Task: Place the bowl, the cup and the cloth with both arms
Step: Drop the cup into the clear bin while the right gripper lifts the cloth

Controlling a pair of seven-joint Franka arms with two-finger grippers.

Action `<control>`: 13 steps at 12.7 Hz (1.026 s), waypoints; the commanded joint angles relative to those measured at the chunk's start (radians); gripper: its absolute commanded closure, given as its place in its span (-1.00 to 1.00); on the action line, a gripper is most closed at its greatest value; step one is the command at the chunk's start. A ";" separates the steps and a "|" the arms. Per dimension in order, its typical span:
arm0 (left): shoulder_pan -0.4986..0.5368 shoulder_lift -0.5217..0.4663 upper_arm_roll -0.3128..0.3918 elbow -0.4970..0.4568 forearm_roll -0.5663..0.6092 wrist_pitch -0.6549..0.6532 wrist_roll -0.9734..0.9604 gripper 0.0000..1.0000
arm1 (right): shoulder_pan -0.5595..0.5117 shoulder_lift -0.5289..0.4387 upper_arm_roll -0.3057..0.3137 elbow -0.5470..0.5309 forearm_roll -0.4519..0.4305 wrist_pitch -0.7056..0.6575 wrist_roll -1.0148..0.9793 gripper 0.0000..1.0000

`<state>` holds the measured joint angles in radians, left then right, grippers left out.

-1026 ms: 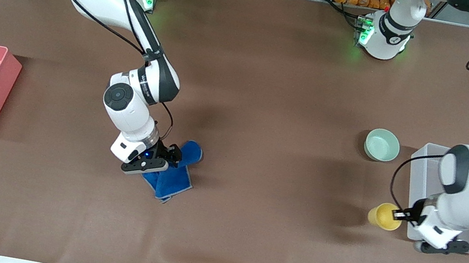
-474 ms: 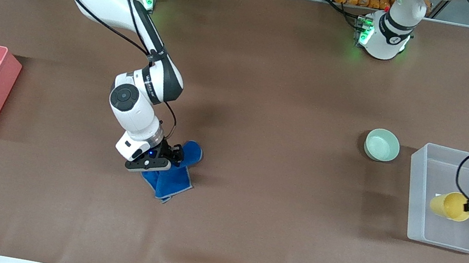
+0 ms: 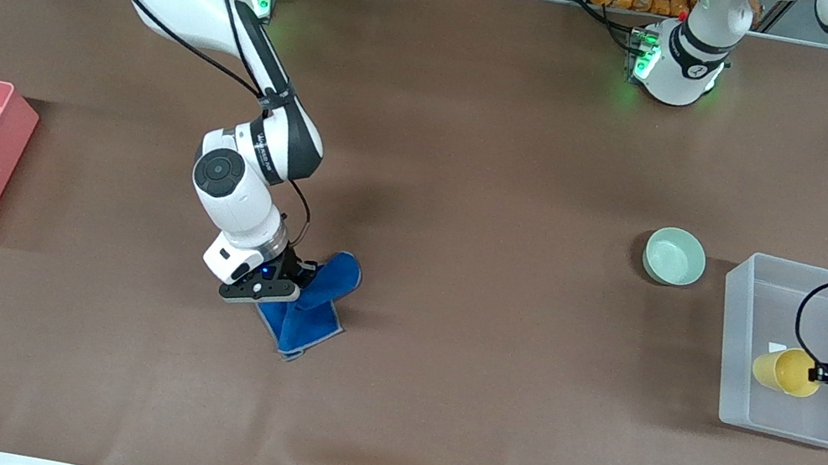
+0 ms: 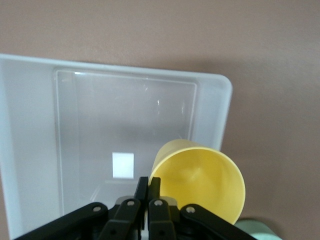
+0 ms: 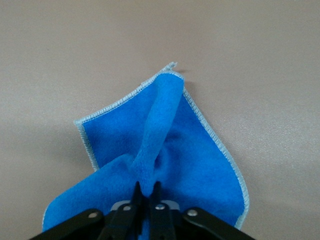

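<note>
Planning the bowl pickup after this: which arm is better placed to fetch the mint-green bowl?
Probably left. The left pincer holds the cup over the clear bin, right beside the bowl. The right pincer is shut on the cloth, toward its own end.

Cloth (image 3: 308, 303): royal blue, soft, thin grey stitched edge, lying on the brown table toward the right arm's end. Middle pulled up into a ridge, pinched by the right gripper (image 5: 148, 192); rest spread flat, one corner pointing toward the front camera.

Cup (image 3: 784, 370): small, yellow, no handle, tipped on its side with the mouth facing the left gripper (image 3: 825, 372), which pinches its rim. It hangs over the inside of the clear bin (image 3: 740, 341).

Bowl (image 3: 674, 256): pale mint green, shallow, upright, empty, on the table just beside the bin, apart from it.
</note>
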<state>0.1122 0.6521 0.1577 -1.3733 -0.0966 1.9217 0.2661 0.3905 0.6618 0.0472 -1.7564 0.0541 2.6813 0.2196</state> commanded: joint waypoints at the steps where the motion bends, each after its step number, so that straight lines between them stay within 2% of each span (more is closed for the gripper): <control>1: 0.014 0.018 0.009 -0.003 -0.022 0.036 0.067 1.00 | -0.004 -0.013 -0.006 -0.003 0.007 0.012 0.020 1.00; 7: 0.009 0.061 0.009 -0.024 -0.029 0.128 0.073 1.00 | -0.062 -0.073 -0.009 0.006 0.007 0.002 0.010 1.00; 11: 0.012 0.081 0.009 -0.044 -0.029 0.189 0.078 1.00 | -0.076 -0.079 -0.015 0.020 0.004 0.003 -0.002 1.00; 13: 0.012 0.090 0.009 -0.043 -0.032 0.197 0.076 1.00 | -0.094 -0.079 -0.015 0.049 -0.003 -0.044 -0.002 1.00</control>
<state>0.1273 0.7361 0.1595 -1.4159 -0.1009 2.1006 0.3185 0.3189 0.6002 0.0248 -1.7260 0.0544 2.6853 0.2234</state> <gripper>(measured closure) 0.969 0.982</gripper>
